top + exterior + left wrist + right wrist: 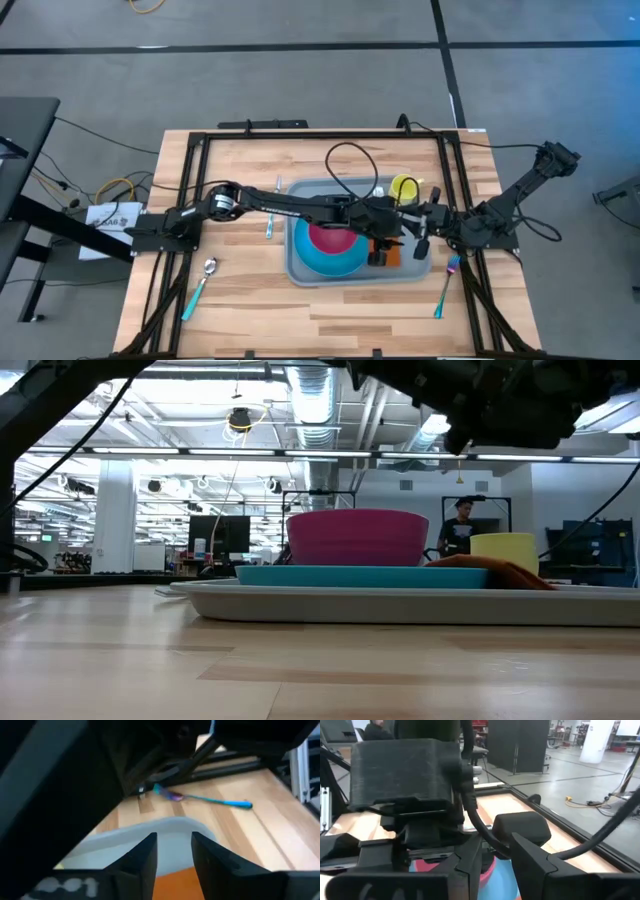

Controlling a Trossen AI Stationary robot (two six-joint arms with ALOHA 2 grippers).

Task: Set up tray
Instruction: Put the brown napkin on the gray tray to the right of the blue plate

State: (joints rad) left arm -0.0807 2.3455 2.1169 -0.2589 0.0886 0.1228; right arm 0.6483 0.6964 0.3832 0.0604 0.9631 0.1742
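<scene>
High view: the large grey-blue plastic tray [300, 262] sits mid-table toward the right edge, holding a round bright blue plate [330, 258] with a magenta bowl [330, 238], a yellow cup [404, 187] and an orange cloth [389, 256]. Left gripper [390, 245] reaches over the tray's right half; right gripper [425, 228] hovers at its right rim.

Low view: tray flat, bowl upright.

Left wrist view: fingers [145, 857] slightly parted, pinching nothing, above the cloth; blue-handled fork [210, 799] beyond.

Right wrist view: fingers [470, 862] parted a little, empty.

Judgement: descend straight and avoid the crowding arm.
</scene>
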